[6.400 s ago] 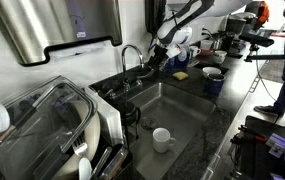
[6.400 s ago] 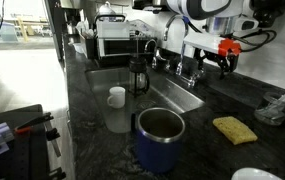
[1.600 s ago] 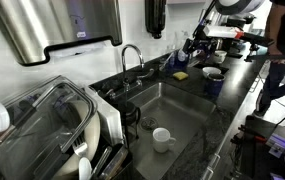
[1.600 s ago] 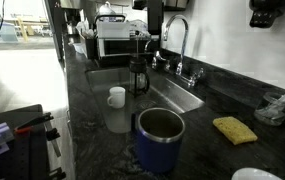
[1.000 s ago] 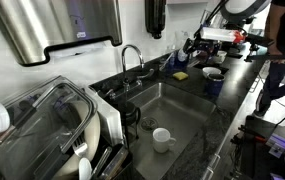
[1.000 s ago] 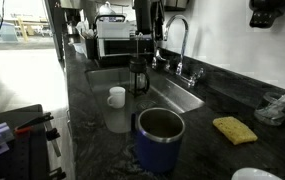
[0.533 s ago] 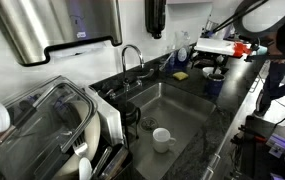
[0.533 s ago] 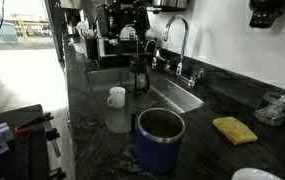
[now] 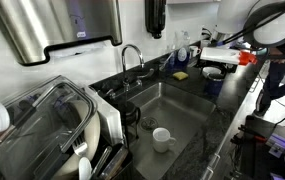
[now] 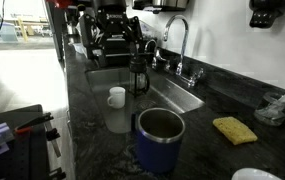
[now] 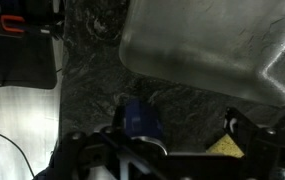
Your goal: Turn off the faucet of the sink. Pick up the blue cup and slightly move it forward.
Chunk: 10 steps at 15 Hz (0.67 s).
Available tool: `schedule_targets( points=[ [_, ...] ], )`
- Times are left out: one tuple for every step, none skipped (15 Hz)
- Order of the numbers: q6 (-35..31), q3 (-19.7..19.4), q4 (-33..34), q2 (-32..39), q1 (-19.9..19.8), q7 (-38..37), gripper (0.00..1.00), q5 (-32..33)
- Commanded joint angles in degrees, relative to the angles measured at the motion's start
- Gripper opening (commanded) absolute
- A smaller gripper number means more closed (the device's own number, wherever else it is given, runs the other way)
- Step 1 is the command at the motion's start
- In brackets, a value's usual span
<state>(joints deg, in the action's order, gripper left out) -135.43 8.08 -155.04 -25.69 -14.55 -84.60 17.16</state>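
Pincer (image 11: 154, 150) spread wide, gripping nothing, up above the dark surface (image 11: 92, 70). Blue cup (image 11: 140, 118) shows between its two fingers, standing down there near the sink (image 11: 202, 45) corner.

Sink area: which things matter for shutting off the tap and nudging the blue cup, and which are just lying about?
Job in hand: faucet, sink, blue cup, open gripper.
Lying about: white mug, yellow sponge, French press.
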Motion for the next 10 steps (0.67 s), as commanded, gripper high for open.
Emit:
schedule_targets(
  points=[
    [-3.1, -2.8, -3.3, -1.2, -0.6, 3.9, 1.0, 3.9],
    [-5.0, -3.6, -3.8, -1.1, -0.9, 5.2, 1.0, 5.3],
    [-6.8, -4.4, -4.2, -0.8, -1.3, 6.4, 1.0, 6.5],
    [-9.4, -5.3, -4.6, -0.3, -1.6, 8.2, 1.0, 7.6],
    [-11.9, -6.2, -5.0, 0.4, -1.9, 10.0, 1.0, 8.3],
    [-14.4, -6.9, -5.3, 1.1, -2.2, 12.0, 1.0, 8.7],
    [-15.9, -7.4, -4.1, 2.8, -2.5, 14.0, 1.0, 8.6],
    [-18.0, -8.1, -4.3, 3.2, -2.7, 16.4, 1.0, 8.0],
    [-19.5, -8.4, -4.3, 3.8, -2.9, 18.5, 1.0, 7.7],
    [-21.3, -9.0, -4.3, 4.8, -3.0, 20.8, 1.0, 7.0]
  ],
)
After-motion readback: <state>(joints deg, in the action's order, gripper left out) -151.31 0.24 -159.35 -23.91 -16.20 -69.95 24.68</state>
